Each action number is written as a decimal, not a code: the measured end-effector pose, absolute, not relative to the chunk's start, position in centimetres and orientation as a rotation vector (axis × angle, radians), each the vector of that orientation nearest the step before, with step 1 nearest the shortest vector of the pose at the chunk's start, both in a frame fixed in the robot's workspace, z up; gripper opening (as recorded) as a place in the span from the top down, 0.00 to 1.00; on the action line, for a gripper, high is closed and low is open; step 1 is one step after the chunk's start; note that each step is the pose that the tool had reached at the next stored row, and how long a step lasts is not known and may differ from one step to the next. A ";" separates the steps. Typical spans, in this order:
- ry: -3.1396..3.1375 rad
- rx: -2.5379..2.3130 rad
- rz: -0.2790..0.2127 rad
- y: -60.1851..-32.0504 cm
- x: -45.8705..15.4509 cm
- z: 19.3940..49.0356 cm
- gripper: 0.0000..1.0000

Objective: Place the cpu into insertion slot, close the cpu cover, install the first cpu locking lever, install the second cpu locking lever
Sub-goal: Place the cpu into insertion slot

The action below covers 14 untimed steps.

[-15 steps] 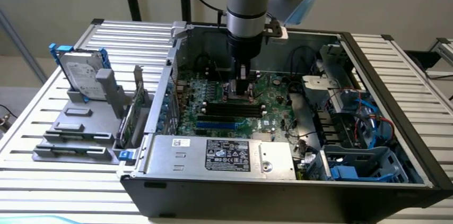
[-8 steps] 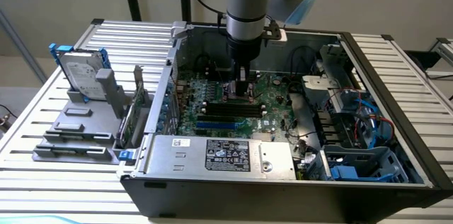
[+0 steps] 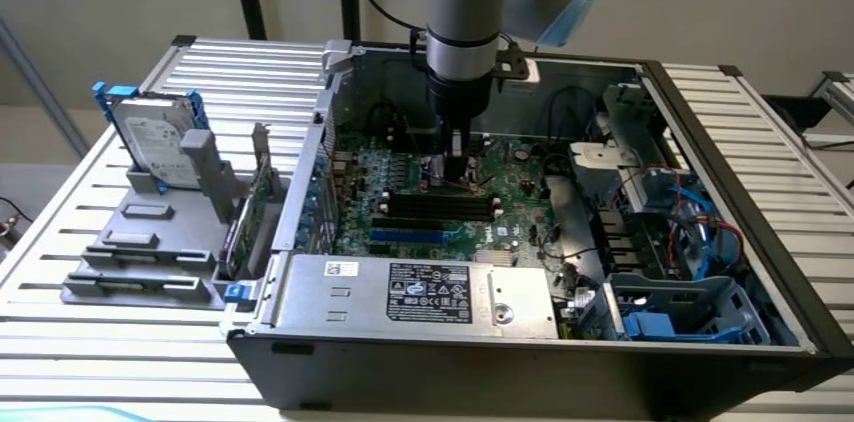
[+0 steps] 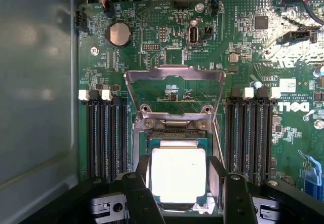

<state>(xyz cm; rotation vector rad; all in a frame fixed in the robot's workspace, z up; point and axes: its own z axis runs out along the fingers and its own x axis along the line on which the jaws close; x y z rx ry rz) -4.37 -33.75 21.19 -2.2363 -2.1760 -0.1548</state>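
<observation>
The cpu (image 4: pixel 178 176), a pale silver square chip, sits between my gripper's (image 4: pixel 179 186) two black fingers (image 4: pixel 142 181), which press against its opposite sides. It hangs directly over the insertion slot (image 4: pixel 172 133), whose dark socket edge and metal rim show just beyond the chip on the green board. The cpu cover (image 4: pixel 174 73), a thin silver frame, stands flipped open behind the slot. In the exterior view my gripper (image 3: pixel 461 170) reaches straight down into the open computer case onto the motherboard (image 3: pixel 514 167).
Long black memory slots (image 4: pixel 104 133) (image 4: pixel 253 133) flank the socket on both sides. A thin wire lever (image 4: pixel 219 138) runs along one side of the socket. Case walls (image 3: pixel 707 142), cables and a drive cage (image 3: pixel 681 307) surround the board. A hard drive (image 3: pixel 154 137) stands outside the case.
</observation>
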 end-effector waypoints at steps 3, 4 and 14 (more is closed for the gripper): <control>-2.176 -2.236 -0.155 -33.7 -4.4 21.1 0.45; -2.176 -2.236 -0.155 -33.7 -4.3 21.0 0.45; -2.177 -2.237 -0.153 -33.4 -4.3 20.6 0.45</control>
